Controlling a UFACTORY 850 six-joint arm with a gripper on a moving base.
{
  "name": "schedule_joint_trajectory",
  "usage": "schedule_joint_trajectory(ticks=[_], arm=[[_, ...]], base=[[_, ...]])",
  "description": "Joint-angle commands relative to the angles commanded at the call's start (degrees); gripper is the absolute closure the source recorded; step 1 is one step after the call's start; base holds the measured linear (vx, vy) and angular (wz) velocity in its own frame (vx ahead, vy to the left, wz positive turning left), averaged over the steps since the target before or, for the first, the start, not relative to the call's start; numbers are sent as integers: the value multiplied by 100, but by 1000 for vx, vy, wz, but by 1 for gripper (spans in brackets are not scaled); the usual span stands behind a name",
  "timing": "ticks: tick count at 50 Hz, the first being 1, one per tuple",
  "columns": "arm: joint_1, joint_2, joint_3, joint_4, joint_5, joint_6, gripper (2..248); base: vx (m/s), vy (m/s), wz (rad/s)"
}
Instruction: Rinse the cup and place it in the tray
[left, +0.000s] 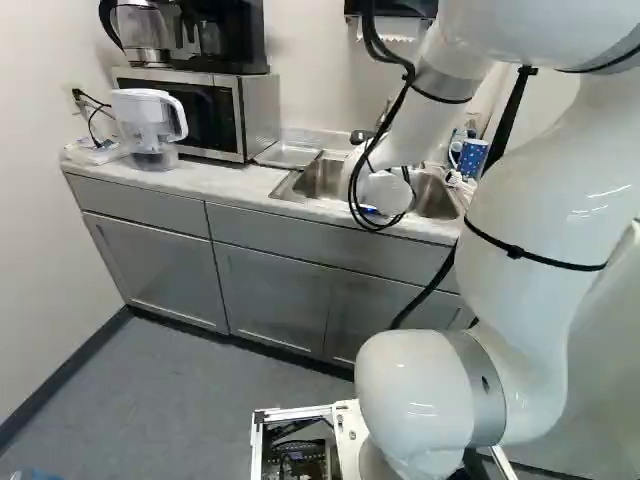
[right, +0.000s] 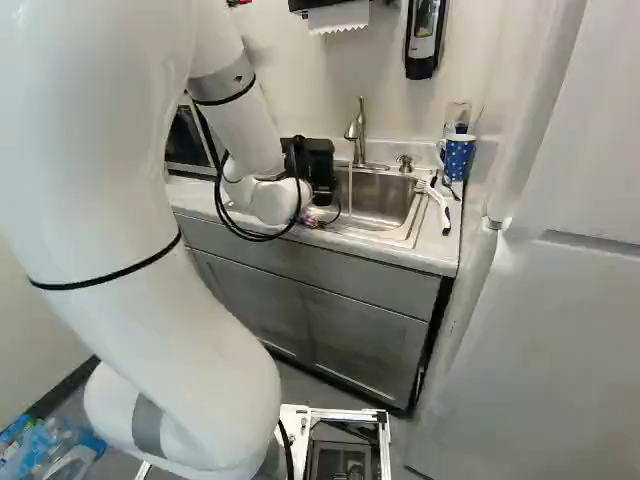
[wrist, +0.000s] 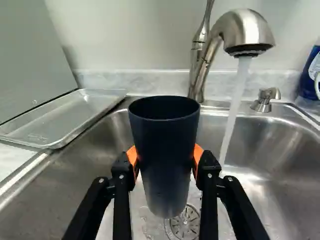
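- The tap (wrist: 250, 32) runs and the cup (wrist: 164, 150) is in hand, beside the stream (wrist: 235, 110), not under it.
- Whether it has been rinsed, I cannot tell; placing in the tray (wrist: 62, 119) is left.
- The gripper (wrist: 165, 156) stands part open, pads pressed on both sides of the cup, over the sink (wrist: 60, 197).
- The cup's mouth points up, its base down toward the drain (wrist: 185, 223); its long axis looks near upright.

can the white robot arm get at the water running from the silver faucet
Probably yes: the black two-fingered hand holds the dark tapered cup near the water, and nothing visible stands between them.
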Motion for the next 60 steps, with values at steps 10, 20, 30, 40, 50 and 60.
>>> schedule_joint_trajectory(ticks=[10, 20, 30, 40, 50, 60], arm=[[-179, -29, -31, 0, 0, 0, 127], [-357, -66, -71, 0, 0, 0, 127], [-532, -122, -132, 0, 0, 0, 127], [-616, -154, -167, 0, 0, 0, 127], [-616, -154, -167, 0, 0, 0, 127], [-616, -154, -167, 0, 0, 0, 127]], base=[[0, 0, 0], [0, 0, 0], [0, 0, 0], [0, 0, 0], [0, 0, 0], [0, 0, 0]])
